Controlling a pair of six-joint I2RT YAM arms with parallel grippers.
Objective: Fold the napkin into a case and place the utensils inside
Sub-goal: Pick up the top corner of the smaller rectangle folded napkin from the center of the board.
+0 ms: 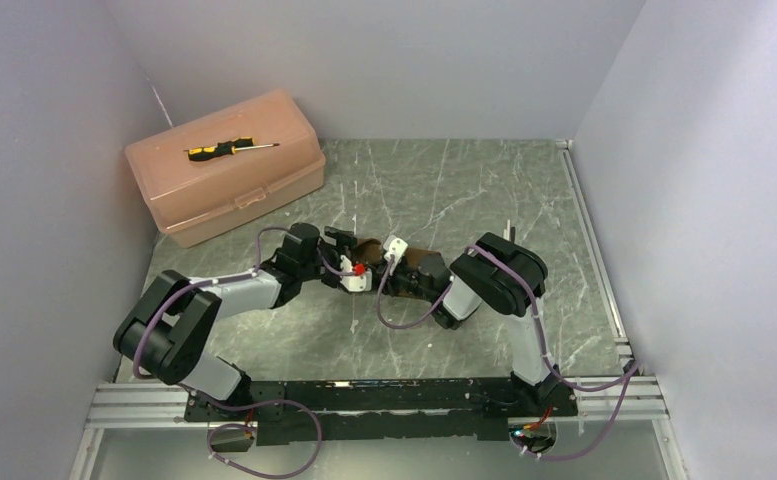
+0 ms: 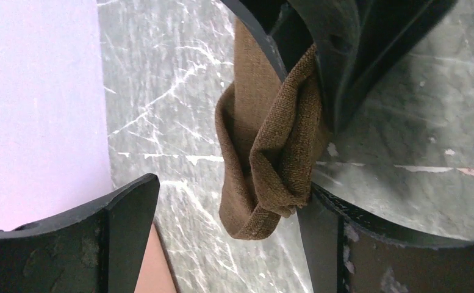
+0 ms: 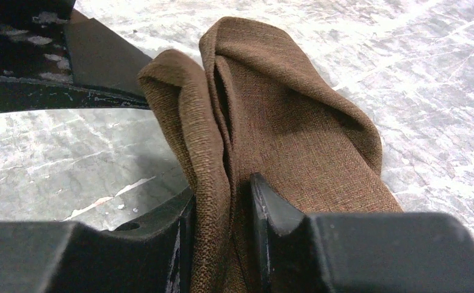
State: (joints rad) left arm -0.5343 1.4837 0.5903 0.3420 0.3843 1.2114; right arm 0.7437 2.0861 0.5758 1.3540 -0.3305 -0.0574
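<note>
The napkin [image 3: 295,122] is a dark brown cloth, bunched into loose upright folds above the marble table. My right gripper [image 3: 223,189] is shut on its gathered folds, one finger on each side. In the left wrist view the napkin [image 2: 271,159] hangs between the wide-apart fingers of my left gripper [image 2: 229,195], which is open; the cloth's edge brushes the right-hand finger [image 2: 344,244]. From above, the left gripper [image 1: 349,243] and right gripper [image 1: 401,277] meet at mid-table around the napkin [image 1: 422,262]. No case and no utensils are in view.
A pink box [image 1: 264,185] stands at the back left with a yellow-and-black screwdriver [image 1: 226,149] on its lid. White walls close in the left, back and right. A metal rail [image 1: 144,400] runs along the near edge.
</note>
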